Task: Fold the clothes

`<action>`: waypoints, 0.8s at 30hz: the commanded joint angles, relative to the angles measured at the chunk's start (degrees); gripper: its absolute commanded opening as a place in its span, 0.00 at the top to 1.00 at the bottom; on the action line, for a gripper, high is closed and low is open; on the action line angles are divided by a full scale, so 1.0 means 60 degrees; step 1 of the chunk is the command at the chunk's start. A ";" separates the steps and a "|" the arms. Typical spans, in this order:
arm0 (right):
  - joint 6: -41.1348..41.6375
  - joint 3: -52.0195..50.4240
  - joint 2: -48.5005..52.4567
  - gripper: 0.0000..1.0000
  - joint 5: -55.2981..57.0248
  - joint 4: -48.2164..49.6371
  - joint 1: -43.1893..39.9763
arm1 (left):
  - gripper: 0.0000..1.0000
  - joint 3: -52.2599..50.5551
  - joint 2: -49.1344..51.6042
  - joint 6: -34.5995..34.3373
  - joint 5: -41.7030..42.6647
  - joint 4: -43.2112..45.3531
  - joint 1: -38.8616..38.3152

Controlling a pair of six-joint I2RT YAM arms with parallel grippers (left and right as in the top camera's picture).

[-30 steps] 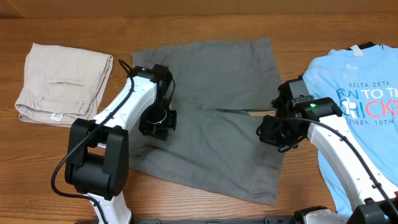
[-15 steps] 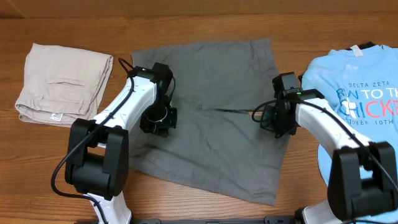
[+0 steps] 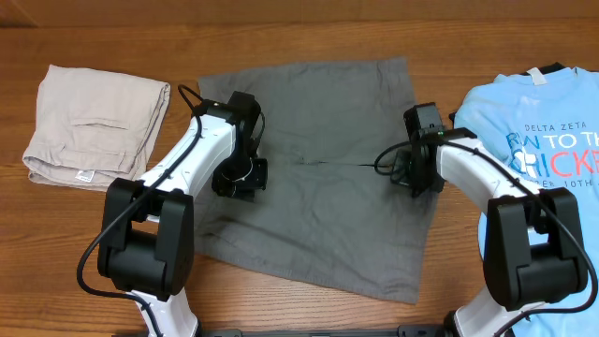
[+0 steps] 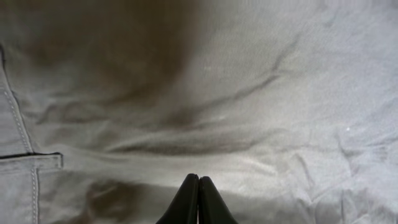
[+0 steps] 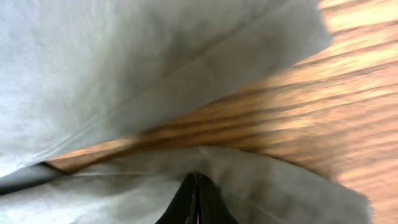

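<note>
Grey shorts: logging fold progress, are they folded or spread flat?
Spread flat: grey shorts lie open on the table, both legs side by side, nothing doubled over.

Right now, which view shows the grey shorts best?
Overhead: it shows the grey shorts spread flat, both legs visible. The left wrist view shows only wrinkled fabric and a pocket seam; the right wrist view shows two leg edges with table between.

The left arm point(image 3: 182, 161) and right arm point(image 3: 475, 178) share one build: glossy white shells over the long links, chunky black housings at every joint. A thin black cable point(image 3: 184, 95) loops out behind each wrist. The left gripper point(image 4: 198, 182) and right gripper point(image 5: 196, 182) have slim black fingers tapering to points.
</note>
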 commanded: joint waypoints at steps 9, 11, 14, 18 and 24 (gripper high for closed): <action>-0.0029 0.4943 -0.0805 0.73 0.0346 -0.3996 -0.0029 | 0.96 0.3931 -0.1060 -0.0535 -0.1381 -0.0718 0.0933; -0.0033 0.5431 -0.1024 0.57 0.0346 -0.4448 -0.0029 | 0.96 0.4182 -0.1151 -0.0674 -0.1672 -0.0415 0.1188; -0.0025 0.5665 -0.1333 0.11 0.0342 -0.4739 -0.0029 | 0.96 0.4186 -0.1107 -0.0685 -0.1708 0.0095 0.1545; -0.0025 0.5657 -0.1446 0.00 0.0342 -0.4801 -0.0029 | 0.96 0.4182 -0.0659 -0.0725 -0.1705 0.0481 0.1843; -0.0025 0.5646 -0.1413 0.00 0.0342 -0.4790 -0.0029 | 0.96 0.4182 0.0455 -0.0718 -0.1741 0.1333 0.1887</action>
